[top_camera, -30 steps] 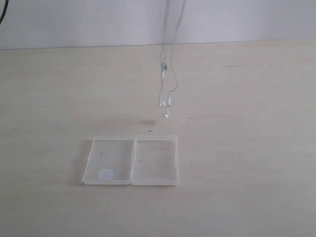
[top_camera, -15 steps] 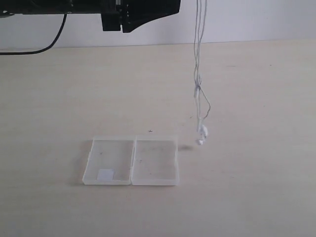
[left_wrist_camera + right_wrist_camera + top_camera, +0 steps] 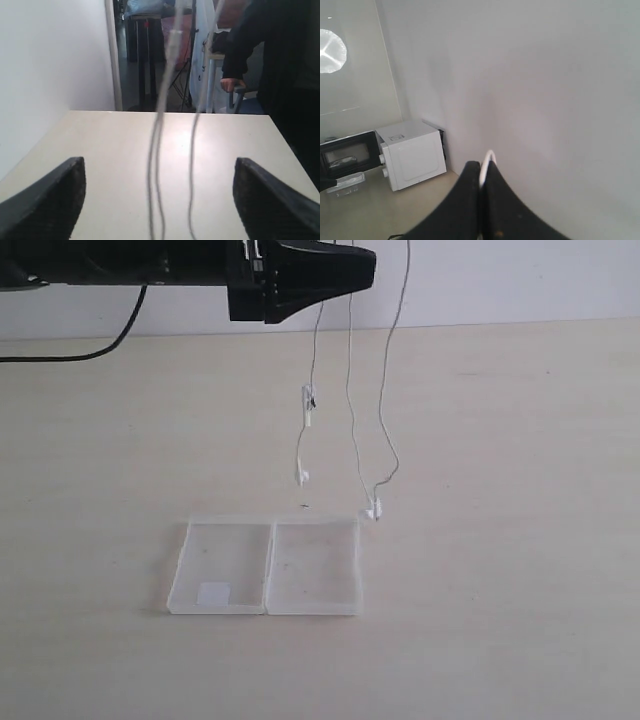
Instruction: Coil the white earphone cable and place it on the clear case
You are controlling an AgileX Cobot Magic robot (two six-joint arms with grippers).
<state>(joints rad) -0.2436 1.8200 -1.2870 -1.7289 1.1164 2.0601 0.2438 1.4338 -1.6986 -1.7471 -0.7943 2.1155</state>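
Fingers (image 3: 47, 200) of the left gripper (image 3: 355, 272) are held wide apart, with nothing clamped. The arm is stretched level from the left, high above the table (image 3: 520, 540). Near the front, left of centre, the clear case (image 3: 310, 575) lies opened flat. The white earphone cable (image 3: 352, 420) is hung from above, its long axis vertical and crosswise to the left arm. In the left wrist view its strands are seen passing between the spread fingers. One earbud (image 3: 300, 476) dangles just beyond the case's far edge, another (image 3: 374, 510) by its far right corner. The right gripper (image 3: 481, 167), out of the exterior view, is pressed together on the cable's upper loop. The left arm is judged nearer the hanging strands, so closing there should catch them.
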